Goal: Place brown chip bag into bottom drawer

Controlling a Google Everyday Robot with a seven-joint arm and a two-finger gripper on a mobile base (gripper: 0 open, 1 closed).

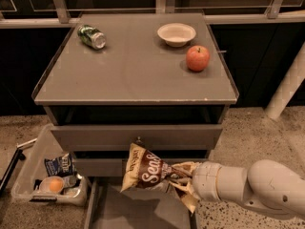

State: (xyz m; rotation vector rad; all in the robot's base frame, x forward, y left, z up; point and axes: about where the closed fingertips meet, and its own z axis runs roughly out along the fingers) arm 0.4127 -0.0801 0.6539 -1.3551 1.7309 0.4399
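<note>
The brown chip bag (148,171), dark brown with tan ends and white lettering, hangs tilted in front of the cabinet, above the bottom drawer (138,213), which is pulled out at the lower edge of the view. My gripper (183,175) comes in from the right on a white arm and is shut on the bag's right end. The bag is above the drawer's grey floor, not resting on it.
On the cabinet top (133,70) lie a green can (91,36), a white bowl (176,34) and a red apple (198,58). Two upper drawers (138,136) are shut. A clear bin (43,175) with a blue snack bag (59,165) stands on the floor at left.
</note>
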